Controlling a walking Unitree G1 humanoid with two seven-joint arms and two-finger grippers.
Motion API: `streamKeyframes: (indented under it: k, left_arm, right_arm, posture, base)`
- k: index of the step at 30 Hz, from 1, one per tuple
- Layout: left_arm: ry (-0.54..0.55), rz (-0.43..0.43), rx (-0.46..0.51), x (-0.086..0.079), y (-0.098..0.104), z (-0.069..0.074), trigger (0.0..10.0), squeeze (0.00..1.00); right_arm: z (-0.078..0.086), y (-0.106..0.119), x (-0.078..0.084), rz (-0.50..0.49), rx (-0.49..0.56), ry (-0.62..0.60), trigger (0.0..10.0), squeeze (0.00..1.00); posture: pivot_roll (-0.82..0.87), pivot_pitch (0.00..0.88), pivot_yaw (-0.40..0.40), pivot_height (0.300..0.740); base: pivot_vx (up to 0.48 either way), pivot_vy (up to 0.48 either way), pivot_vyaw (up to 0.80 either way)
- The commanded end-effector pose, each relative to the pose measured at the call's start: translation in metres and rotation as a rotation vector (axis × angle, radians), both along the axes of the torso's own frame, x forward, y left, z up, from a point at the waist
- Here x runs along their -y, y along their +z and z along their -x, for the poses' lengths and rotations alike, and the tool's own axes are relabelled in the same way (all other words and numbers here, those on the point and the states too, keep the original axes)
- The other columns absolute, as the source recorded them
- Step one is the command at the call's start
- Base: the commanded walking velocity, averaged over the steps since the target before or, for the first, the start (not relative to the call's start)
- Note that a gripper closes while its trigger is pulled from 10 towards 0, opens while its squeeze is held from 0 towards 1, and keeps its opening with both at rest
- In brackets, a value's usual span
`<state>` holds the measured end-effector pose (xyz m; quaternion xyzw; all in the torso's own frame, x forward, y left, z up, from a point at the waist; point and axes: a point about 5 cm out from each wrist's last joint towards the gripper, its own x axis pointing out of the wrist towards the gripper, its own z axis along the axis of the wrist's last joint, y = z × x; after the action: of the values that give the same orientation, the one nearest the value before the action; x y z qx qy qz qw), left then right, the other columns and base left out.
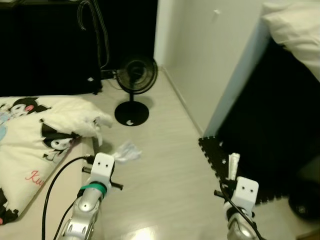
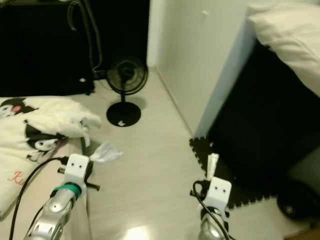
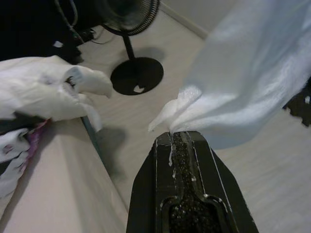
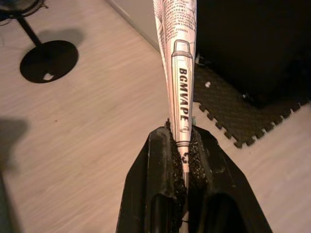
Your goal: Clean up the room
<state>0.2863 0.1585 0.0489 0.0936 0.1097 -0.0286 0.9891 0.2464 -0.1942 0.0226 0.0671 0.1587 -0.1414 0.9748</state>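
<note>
Two pieces of litter were in hand. Left gripper, fingers pressed together, pinched a crumpled white tissue above the floor beside the Kuromi-print pillow. Right gripper was clamped on a flattened printed packet marked BGMVAPE, held upright near the black foam mat. A standing fan stood ahead. Judged stage: collection done, carry under way. Next move calls for locating a bin; none visible.

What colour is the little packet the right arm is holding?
White with black print, a pen-shaped drawing on it; the packet shows best in the right wrist view.
</note>
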Motion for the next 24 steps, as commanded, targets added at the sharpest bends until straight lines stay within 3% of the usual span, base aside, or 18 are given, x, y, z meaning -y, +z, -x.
streamKeyframes:
  k: [1, 24]
  left_arm:
    - [-0.012, -0.005, -0.022, 0.0042, -0.0045, 0.0021, 10.0, 0.0]
    - [-0.023, 0.001, -0.021, 0.0086, -0.0045, 0.0003, 10.0, 0.0]
  right_arm:
    - [0.004, -0.0022, 0.0079, 0.009, -0.018, -0.022, 10.0, 0.0]
    - [0.0069, -0.0053, 0.0122, 0.017, -0.04, -0.034, 10.0, 0.0]
  posture:
    - [0.0, 0.0, 0.044, 0.74]
    - [-0.01, 0.0, 0.058, 0.74]
  base:
    - [0.0, 0.0, -0.8]
    - [0.0, 0.0, -0.8]
